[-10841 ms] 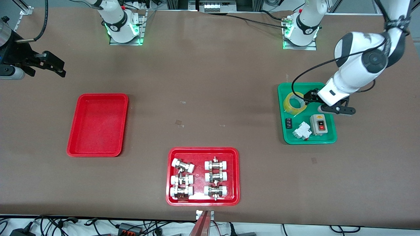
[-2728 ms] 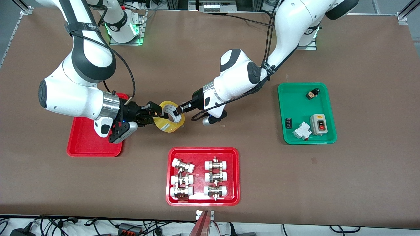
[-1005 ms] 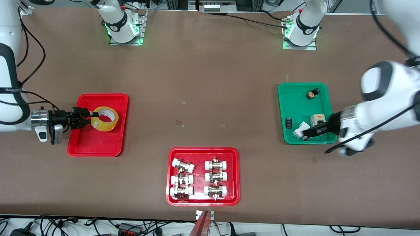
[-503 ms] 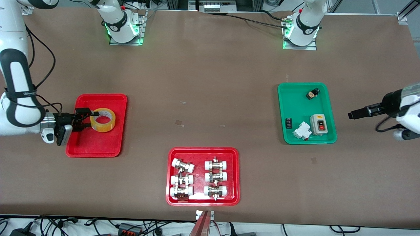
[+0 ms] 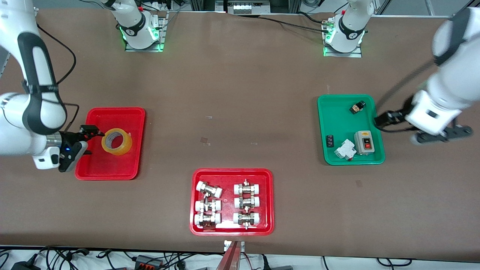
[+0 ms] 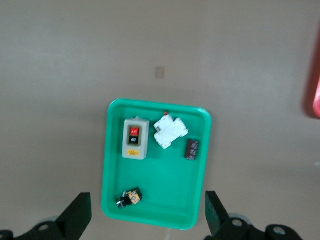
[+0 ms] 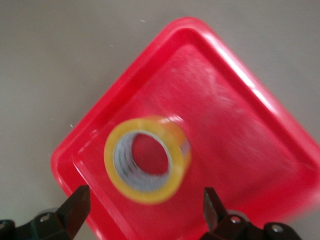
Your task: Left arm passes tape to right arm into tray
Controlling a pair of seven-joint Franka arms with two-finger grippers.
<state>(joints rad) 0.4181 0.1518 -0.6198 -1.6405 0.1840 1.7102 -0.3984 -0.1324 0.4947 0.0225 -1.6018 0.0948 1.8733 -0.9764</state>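
Note:
The tape (image 5: 116, 141) lies in the plain red tray (image 5: 112, 167), free of any gripper. My right gripper (image 5: 90, 139) is open and empty, just off the tape, over the tray's rim at the right arm's end of the table. In the right wrist view the tape (image 7: 147, 160) sits on the red tray (image 7: 240, 105) ahead of my open right gripper (image 7: 144, 210). My left gripper (image 5: 382, 119) is up over the green tray's edge at the left arm's end. It shows open and empty in the left wrist view (image 6: 147, 220).
The green tray (image 5: 337, 157) holds a grey switch box (image 5: 363, 142), a white breaker (image 5: 345, 149) and small dark parts. A wider red tray (image 5: 231, 230) of white-capped metal fittings stands nearer the front camera at the table's middle.
My right gripper has let go of the tape and drawn back toward the tray's rim; the tape now rests in the red tray. My left arm has swung from the table's end to the green tray's edge.

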